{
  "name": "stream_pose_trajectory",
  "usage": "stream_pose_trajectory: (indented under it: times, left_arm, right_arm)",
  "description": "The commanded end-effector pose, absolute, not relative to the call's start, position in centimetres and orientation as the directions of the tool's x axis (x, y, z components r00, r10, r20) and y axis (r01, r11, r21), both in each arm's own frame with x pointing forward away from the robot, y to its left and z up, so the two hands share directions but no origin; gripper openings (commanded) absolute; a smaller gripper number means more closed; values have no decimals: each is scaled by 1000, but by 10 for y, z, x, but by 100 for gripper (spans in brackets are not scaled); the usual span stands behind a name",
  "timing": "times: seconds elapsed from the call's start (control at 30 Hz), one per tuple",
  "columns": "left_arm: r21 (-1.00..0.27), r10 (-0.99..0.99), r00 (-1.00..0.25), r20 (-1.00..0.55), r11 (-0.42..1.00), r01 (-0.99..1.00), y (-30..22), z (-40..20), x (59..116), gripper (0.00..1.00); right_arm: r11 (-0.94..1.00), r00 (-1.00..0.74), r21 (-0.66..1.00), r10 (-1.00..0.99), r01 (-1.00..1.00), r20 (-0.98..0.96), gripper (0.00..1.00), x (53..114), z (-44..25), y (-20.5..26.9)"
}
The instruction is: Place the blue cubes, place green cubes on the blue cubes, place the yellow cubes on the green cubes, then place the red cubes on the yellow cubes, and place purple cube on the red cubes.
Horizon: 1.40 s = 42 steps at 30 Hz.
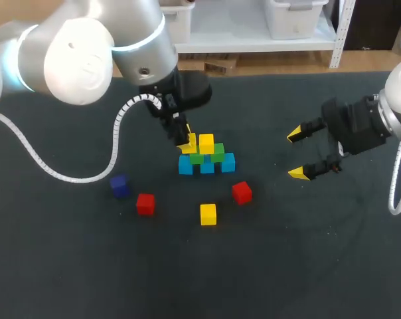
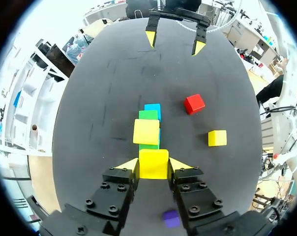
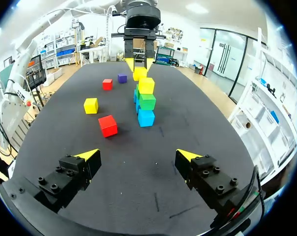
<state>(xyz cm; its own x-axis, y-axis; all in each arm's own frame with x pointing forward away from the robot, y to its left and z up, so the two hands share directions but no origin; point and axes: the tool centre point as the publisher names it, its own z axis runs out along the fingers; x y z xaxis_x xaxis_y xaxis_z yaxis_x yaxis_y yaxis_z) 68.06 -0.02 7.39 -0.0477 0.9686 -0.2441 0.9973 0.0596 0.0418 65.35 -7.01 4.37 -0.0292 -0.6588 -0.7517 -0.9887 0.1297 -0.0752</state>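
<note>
A small pyramid stands mid-table: blue cubes (image 1: 207,166) in a row at the bottom, green cubes (image 1: 218,152) on them, and one yellow cube (image 1: 206,143) on top. My left gripper (image 1: 185,141) is at the pyramid's left side, shut on a second yellow cube (image 2: 153,163), level with the placed yellow cube (image 2: 146,132). Loose on the table lie two red cubes (image 1: 145,204) (image 1: 241,192), a yellow cube (image 1: 208,214) and a purple cube (image 1: 119,185). My right gripper (image 1: 298,154) hangs open and holds nothing, well to the right of the pyramid.
The table is covered with a dark cloth (image 1: 287,266). The left arm's white cable (image 1: 68,174) loops over the table's left part. The loose cubes lie in front of the pyramid.
</note>
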Motion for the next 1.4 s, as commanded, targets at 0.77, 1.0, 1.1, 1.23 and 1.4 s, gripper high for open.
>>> stream_pose_trajectory:
  times: [0.77,1.0,1.1,1.23,1.4]
  left_arm:
    - [25,972,-38,-234,45,999,-6,69,693,0]
    - [20,972,-38,-231,44,999,-5,68,694,0]
    - [18,972,-38,-230,43,999,-5,67,693,0]
    - [15,972,-37,-231,41,999,-5,66,693,0]
    - [12,973,-36,-230,39,999,-5,65,693,0]
  right_arm:
    - [130,-28,-77,-657,-989,-753,100,653,44,-71]
    - [130,-28,-77,-657,-989,-753,100,653,44,-71]
    - [130,-28,-77,-657,-989,-753,100,653,44,-71]
    - [130,-28,-77,-657,-989,-753,100,653,44,-71]
    - [130,-28,-77,-657,-989,-753,100,653,44,-71]
